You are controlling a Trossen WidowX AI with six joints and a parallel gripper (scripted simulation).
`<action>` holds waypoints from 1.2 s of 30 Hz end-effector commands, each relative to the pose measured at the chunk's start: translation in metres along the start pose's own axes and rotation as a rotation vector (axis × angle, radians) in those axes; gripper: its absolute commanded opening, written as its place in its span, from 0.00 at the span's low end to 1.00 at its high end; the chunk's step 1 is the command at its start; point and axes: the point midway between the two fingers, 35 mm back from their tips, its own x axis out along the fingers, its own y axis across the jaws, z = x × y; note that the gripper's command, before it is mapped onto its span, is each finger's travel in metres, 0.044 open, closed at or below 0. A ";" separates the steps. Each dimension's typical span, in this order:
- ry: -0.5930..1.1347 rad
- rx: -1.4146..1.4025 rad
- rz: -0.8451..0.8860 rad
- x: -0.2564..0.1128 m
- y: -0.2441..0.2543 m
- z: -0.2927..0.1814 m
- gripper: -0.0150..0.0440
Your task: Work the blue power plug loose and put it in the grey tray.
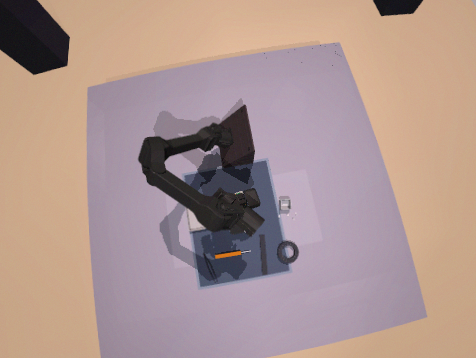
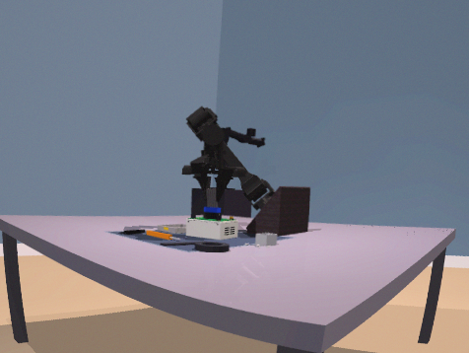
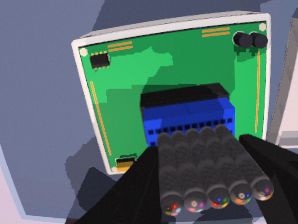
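Note:
The blue plug (image 2: 212,210) (image 3: 190,114) sits in its black socket (image 3: 185,95) on the green circuit board (image 3: 125,75) in a white housing (image 2: 203,229). A bundle of thick black cables (image 3: 200,160) rises from it. My gripper (image 2: 212,198) (image 3: 198,149) is shut on the plug at its cable end, a finger on each side. The plug looks nearly level on the board. In the top view the arm hides plug and fingertips. The grey tray (image 1: 194,222) is partly covered by the arm there; its edge shows at the right of the wrist view.
An orange screwdriver (image 1: 228,254) (image 2: 159,235), a dark strip (image 1: 263,255) and tweezers (image 1: 210,267) lie on the blue mat (image 1: 280,265). A black ring (image 1: 295,256) (image 2: 212,247) and a small grey box (image 1: 285,204) (image 2: 266,240) are at its edge. A tall dark block (image 1: 240,137) (image 2: 295,212) stands behind.

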 end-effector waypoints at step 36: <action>-0.038 -0.018 -0.039 -0.019 0.007 -0.002 0.25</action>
